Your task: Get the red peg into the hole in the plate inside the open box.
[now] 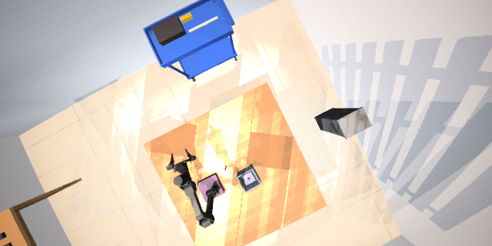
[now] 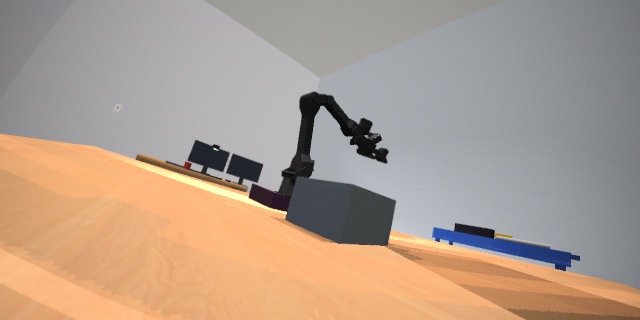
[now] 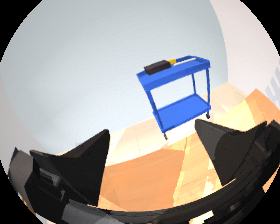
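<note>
Two open jaws [image 1: 180,153] [image 2: 384,155] hang high, well apart from the box [image 1: 248,178] [image 2: 345,212].

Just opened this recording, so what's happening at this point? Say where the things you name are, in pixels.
A black robot arm holds its open hand [image 1: 180,154] [image 2: 384,154] [image 3: 153,128] up over one side of the wooden table [image 1: 307,196] [image 2: 175,260], with nothing between the fingers. The small red peg [image 1: 225,167] is on the table between the arm's purple base block [image 1: 203,185] [image 2: 260,195] and the open grey box [image 1: 243,185] [image 2: 345,212]. The peg is not in the box, so both the pick-up and the insertion remain to be done.
</note>
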You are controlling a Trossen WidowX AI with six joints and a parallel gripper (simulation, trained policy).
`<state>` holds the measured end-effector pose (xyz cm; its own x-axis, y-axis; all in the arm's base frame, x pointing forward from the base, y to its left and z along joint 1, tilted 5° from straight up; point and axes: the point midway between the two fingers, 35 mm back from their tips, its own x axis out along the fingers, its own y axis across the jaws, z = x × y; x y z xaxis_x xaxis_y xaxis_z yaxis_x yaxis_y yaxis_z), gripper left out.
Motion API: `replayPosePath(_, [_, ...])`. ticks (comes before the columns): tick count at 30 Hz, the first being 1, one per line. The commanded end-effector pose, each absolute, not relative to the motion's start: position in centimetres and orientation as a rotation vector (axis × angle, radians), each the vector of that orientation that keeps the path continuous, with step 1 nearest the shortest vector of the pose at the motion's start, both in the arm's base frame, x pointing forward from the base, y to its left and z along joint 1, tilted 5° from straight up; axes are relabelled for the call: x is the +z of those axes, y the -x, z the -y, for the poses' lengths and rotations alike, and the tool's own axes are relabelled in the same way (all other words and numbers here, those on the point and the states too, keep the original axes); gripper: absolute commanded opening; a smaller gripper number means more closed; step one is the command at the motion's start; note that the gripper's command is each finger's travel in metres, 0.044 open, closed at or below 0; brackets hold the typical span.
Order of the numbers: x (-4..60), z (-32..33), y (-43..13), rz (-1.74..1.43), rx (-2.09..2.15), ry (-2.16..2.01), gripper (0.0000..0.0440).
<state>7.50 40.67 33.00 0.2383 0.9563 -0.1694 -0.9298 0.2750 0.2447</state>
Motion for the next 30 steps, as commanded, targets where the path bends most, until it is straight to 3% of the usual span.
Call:
replayPosePath(1, [31.1,-38.5,-10.7,-0.404,1.199,-0.102,0.044])
replayPosePath(15, [25.7,-29.5,-19.6,-0.716,0.791,-0.201,0.044])
replayPosePath(30, [20.1,-20.5,-22.4,-1.004,0.338,-0.346,0.044])
